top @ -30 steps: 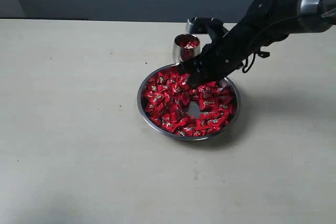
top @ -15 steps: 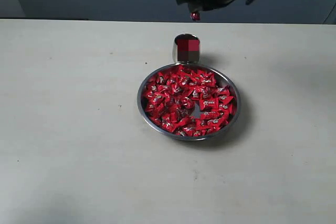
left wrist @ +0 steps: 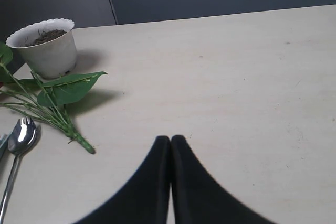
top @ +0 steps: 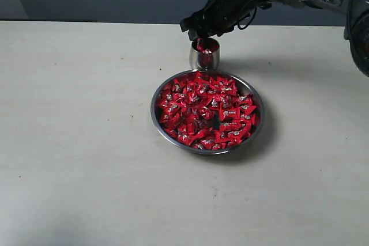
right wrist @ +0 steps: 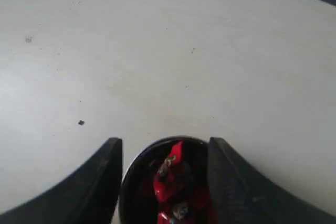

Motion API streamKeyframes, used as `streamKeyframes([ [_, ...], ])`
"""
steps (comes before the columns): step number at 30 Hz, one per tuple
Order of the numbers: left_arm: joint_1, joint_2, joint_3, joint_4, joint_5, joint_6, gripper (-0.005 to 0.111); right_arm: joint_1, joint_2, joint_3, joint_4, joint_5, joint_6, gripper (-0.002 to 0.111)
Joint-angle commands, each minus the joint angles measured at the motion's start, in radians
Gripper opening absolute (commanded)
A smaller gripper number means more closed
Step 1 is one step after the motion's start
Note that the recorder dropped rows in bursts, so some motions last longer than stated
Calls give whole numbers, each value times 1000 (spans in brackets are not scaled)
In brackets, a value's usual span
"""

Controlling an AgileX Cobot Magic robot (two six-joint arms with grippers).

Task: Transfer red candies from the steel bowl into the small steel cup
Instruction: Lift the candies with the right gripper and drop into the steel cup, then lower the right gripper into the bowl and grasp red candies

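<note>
- Hovering just above the small steel cup (top: 204, 59), the right gripper (top: 200, 29) has its two dark fingers spread apart, nothing between them.
- From the right wrist view, the fingers (right wrist: 107, 174) stand either side of the cup's mouth, with red wrappers (right wrist: 170, 182) showing inside it.
- The cup stands upright just beside the far rim of the steel bowl (top: 154, 113), behind its middle.
- Red candies (top: 196, 110) heap in the bowl, leaving one small bare spot near its middle.
- The left gripper (left wrist: 170, 140) has its fingers pressed together, empty, over bare table (left wrist: 252, 77).
- Near it lie a leafy green stem (left wrist: 63, 95), a white pot of soil (left wrist: 44, 48) and a spoon (left wrist: 18, 140).
</note>
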State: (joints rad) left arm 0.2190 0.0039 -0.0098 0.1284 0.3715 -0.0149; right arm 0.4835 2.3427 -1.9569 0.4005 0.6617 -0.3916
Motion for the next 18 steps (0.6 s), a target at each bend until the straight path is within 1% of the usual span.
streamKeyframes([
  [1, -1, -4, 6, -5, -6, -4, 0, -6, -75, -12, -55, 55, 2, 46],
  [2, -1, -4, 6, -5, -6, -4, 0, -6, -97, -12, -62, 90, 2, 43],
  [3, -1, -4, 6, -5, -6, -4, 0, -6, -123, -12, -62, 151, 5, 36],
  [5, -1, -4, 6, -5, -6, -4, 0, -6, -158, -12, -47, 245, 31, 27],
  [6, -1, -4, 6, -5, -6, -4, 0, -6, -164, -5, -23, 286, 33, 25],
  [10, -1, -4, 6, -5, -6, -4, 0, -4, -201, 107, 62, 381, 4, 25],
  [18, -1, -4, 6, -5, -6, -4, 0, -4, -287, 437, 164, 345, -110, 25],
])
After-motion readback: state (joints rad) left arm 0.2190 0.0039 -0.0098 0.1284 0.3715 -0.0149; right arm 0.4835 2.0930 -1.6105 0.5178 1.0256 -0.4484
